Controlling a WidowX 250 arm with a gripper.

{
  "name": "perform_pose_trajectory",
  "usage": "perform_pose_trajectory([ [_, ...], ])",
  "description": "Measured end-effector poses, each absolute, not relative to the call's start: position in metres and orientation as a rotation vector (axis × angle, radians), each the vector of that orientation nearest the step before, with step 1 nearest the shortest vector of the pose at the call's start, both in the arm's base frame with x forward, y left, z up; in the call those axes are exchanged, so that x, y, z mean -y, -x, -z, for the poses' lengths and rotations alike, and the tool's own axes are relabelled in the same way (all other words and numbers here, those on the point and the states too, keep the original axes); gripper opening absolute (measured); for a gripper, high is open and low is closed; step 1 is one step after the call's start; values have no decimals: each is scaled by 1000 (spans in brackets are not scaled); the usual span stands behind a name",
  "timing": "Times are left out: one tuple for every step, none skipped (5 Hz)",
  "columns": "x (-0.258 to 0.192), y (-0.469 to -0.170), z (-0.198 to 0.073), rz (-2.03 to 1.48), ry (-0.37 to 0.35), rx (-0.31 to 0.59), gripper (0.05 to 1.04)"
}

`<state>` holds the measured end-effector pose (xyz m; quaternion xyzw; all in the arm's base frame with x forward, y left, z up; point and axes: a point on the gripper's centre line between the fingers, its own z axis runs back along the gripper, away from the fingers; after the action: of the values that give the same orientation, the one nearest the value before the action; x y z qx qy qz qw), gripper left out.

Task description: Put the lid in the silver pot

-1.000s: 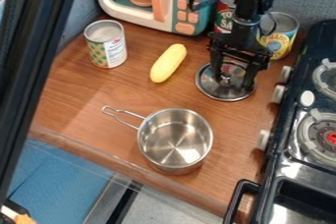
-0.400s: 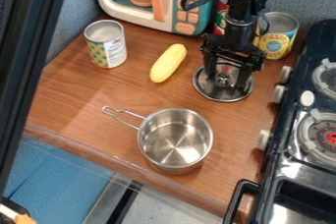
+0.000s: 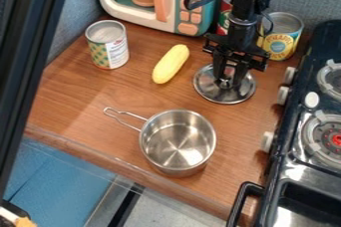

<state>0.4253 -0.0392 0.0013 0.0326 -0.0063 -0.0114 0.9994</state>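
Observation:
My black gripper (image 3: 228, 80) hangs down from the top edge over the silver lid (image 3: 214, 93), its two fingers still partly open around the knob at the lid's middle. The round lid lies on the wooden counter, and the fingers partly cover the knob. Below and to the left of it stands the silver pot (image 3: 178, 144), open at the top, with its wire handle pointing to the upper left.
A yellow corn cob (image 3: 171, 63) lies left of the lid. Cans stand at the left (image 3: 107, 45) and behind the arm (image 3: 281, 36). A toy microwave (image 3: 184, 2) is at the back, a dark stove (image 3: 293, 156) along the right.
The gripper has moved slightly left, and its fingers, apart at the lid's knob before, have drawn closer together. The lid has shifted slightly to the left.

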Motion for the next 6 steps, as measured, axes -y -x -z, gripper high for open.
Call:
perform_pose_trajectory([
  [39,-425,-1,27,-66,9,280],
  [41,-424,-1,35,-51,6,280],
  [44,-420,-7,21,-28,3,280],
  [48,-418,-49,9,3,92,280],
  [48,-397,-66,9,13,111,280],
  [43,-359,-65,12,9,82,280],
])
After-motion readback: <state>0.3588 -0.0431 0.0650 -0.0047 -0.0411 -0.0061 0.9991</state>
